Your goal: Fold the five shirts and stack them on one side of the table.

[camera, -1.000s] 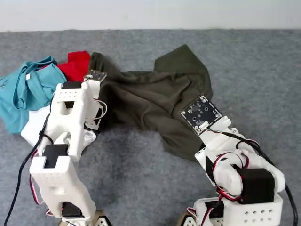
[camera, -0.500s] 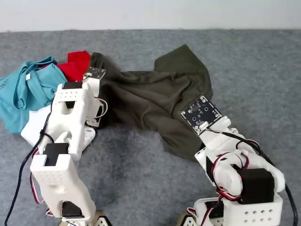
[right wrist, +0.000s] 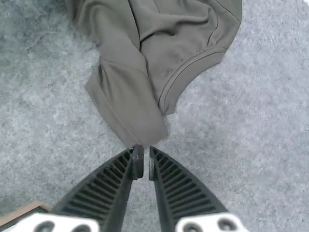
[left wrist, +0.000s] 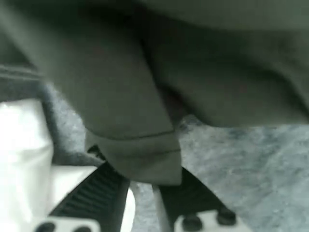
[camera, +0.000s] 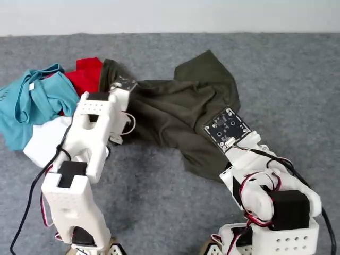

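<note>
Left wrist view: left fingers (left wrist: pixel 104 188) clamp the green shirt (left wrist: pixel 145 154) hem, likely to spread it. Right fingers (right wrist: pixel 116 186), nearly closed, point at its opposite corner. It lies crumpled mid-surface (camera: pixel 297 79).

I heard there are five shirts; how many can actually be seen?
4: olive shirt spread mid-table; teal shirt, red shirt and white shirt bunched at the left end. A fifth may be hidden.

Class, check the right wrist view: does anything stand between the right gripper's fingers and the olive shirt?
Nothing visible does. The right gripper points straight at a corner of the olive shirt, which ends just at its fingertips, with bare grey table covering on either side.
</note>
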Available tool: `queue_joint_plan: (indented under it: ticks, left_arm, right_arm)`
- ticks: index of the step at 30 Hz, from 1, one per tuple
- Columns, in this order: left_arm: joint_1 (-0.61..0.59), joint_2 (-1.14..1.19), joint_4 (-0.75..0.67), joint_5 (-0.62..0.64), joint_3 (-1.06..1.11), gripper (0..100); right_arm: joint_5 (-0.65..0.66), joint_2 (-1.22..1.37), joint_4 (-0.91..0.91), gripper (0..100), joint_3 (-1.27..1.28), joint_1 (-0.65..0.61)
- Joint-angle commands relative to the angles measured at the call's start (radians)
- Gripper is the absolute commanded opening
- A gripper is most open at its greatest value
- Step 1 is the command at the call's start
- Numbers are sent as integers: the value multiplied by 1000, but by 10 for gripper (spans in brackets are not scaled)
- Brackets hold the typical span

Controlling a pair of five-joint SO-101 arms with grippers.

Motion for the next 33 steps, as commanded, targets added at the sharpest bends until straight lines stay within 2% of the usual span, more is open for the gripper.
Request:
queue_joint_plan:
  ticks: [1,4,8,14,16,21,25,28,33]
  left_arm:
    - [-2,-15,5,5,-39,13]
    - [-15,-17,69,5,-39,13]
    - [-11,-17,166,3,-41,13]
    - [-8,-17,213,6,-41,13]
    - [-8,-17,216,6,-39,13]
    - [-14,-15,216,6,-36,13]
    - [-8,-15,213,5,-36,13]
    - [-14,-15,210,2,-36,13]
    - [-14,-15,210,2,-36,13]
  right_arm:
    - [-3,-2,-8,39,54,4]
    - [-3,7,-25,43,146,-2]
    - [-5,8,-136,44,327,2]
    - [-12,10,-265,123,526,4]
    - [-12,10,-295,116,554,12]
    - [-12,59,-404,115,631,180]
    - [-17,232,-499,115,647,249]
    - [-80,383,-521,116,577,236]
    - [-97,568,-522,135,477,165]
